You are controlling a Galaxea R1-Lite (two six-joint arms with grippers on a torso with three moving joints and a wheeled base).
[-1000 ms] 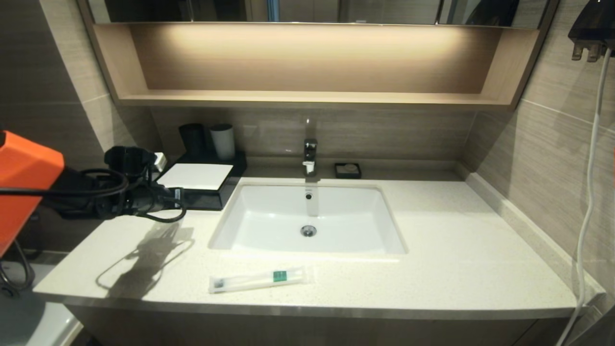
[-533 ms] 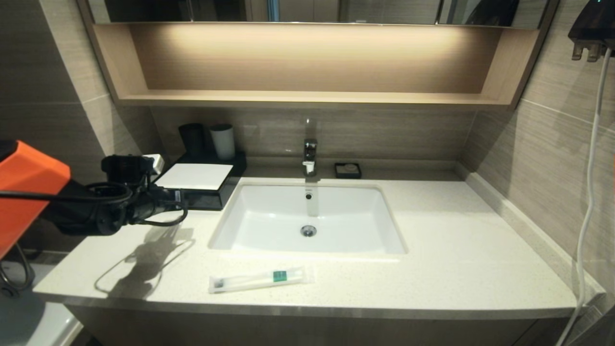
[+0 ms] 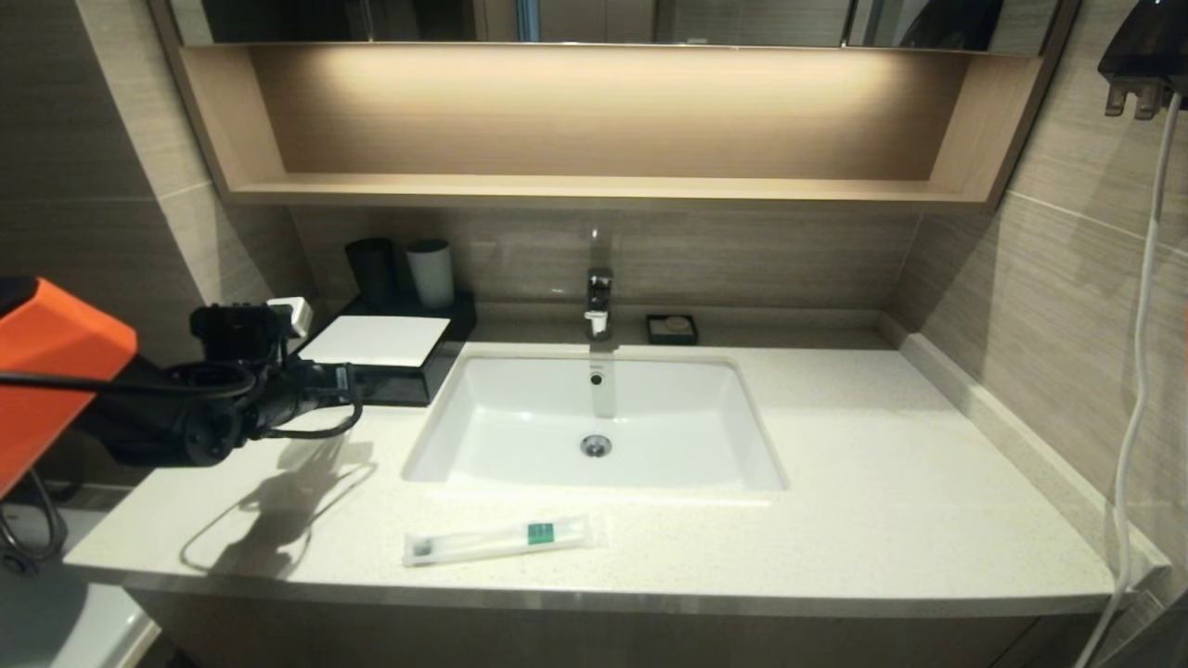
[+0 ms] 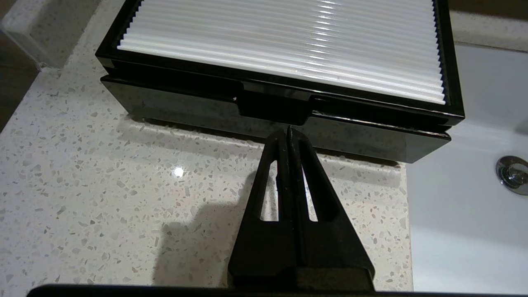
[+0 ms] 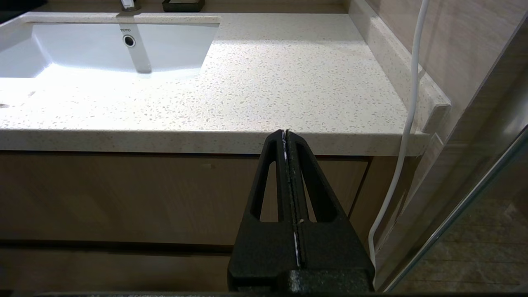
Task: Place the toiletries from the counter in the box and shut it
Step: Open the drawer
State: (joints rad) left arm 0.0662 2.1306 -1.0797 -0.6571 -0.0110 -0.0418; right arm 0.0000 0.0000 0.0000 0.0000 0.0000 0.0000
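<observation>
The frames show one toothbrush packet (image 3: pixel 501 540), one box (image 3: pixel 385 357), two cups (image 3: pixel 430 273) at upper left, one soap dish (image 3: pixel 672 328), one tap (image 3: pixel 599 302), one basin (image 3: pixel 520 436) and two grippers (image 4: pixel 287 131).

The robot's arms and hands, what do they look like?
The left arm is black, with looping black cables and a big orange cover near the shoulder end. The left gripper is two matte black triangular fingers, each with a long slot cut through. The right gripper looks just the same, with a thin pale line where its fingers meet.
</observation>
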